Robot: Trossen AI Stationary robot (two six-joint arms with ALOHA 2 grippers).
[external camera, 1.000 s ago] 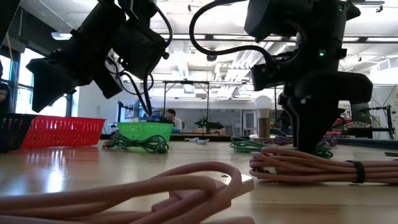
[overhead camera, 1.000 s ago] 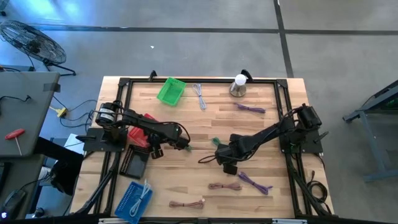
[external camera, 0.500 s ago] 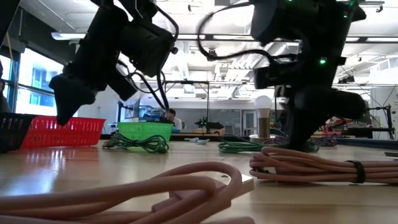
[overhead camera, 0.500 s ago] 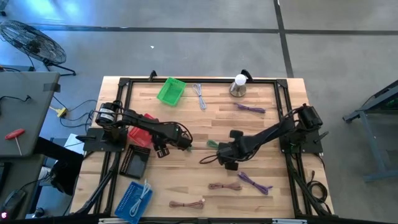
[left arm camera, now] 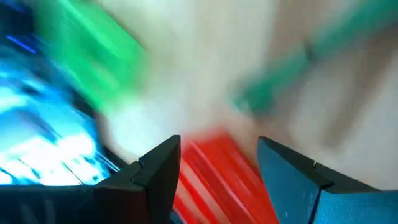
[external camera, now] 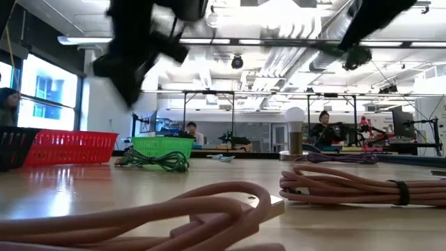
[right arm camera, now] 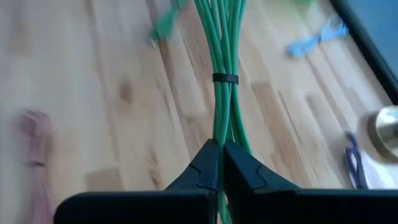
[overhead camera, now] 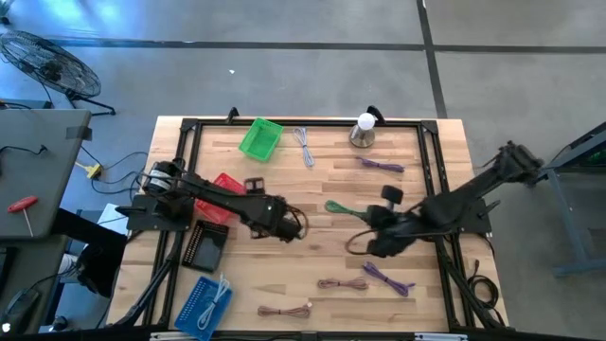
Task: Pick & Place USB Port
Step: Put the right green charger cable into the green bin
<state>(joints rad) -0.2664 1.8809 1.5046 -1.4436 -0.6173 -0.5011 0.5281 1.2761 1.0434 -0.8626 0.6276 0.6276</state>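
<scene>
A green cable bundle (overhead camera: 339, 206), bound by a black tie (right arm camera: 225, 78), runs from my right gripper (overhead camera: 371, 227) toward the table's left. My right gripper (right arm camera: 221, 152) is shut on it over the table's middle right. A second green cable coil (external camera: 157, 162) lies on the table in front of the green basket. My left gripper (overhead camera: 292, 225) hovers over the table's middle, open (left arm camera: 219, 155) and touching nothing. Its wrist view is blurred, with a red basket showing between its fingers. In the low view both arms are high up. My right gripper pinches the green cable bundle between its two shut fingers, several strands together, a little short of the black tie (right arm camera: 221, 127). The fingers lie along the bundle, which runs straight ahead from them. The low view shows none of it on the table under that arm.
Green basket (overhead camera: 259, 138) and a bulb on a metal base (overhead camera: 363, 131) stand at the far edge. Red (overhead camera: 216, 189), black (overhead camera: 202, 248) and blue (overhead camera: 202, 305) baskets line the left. Purple cables (overhead camera: 382, 165) (overhead camera: 386, 277) and pink cables (overhead camera: 343, 283) (external camera: 334, 187) lie scattered.
My right gripper, shut on the green cable, has risen and moved toward the table's right edge, lifting the cable off the table; its arm has swung out to the right. My left gripper has also risen and moved a little toward the table's right.
</scene>
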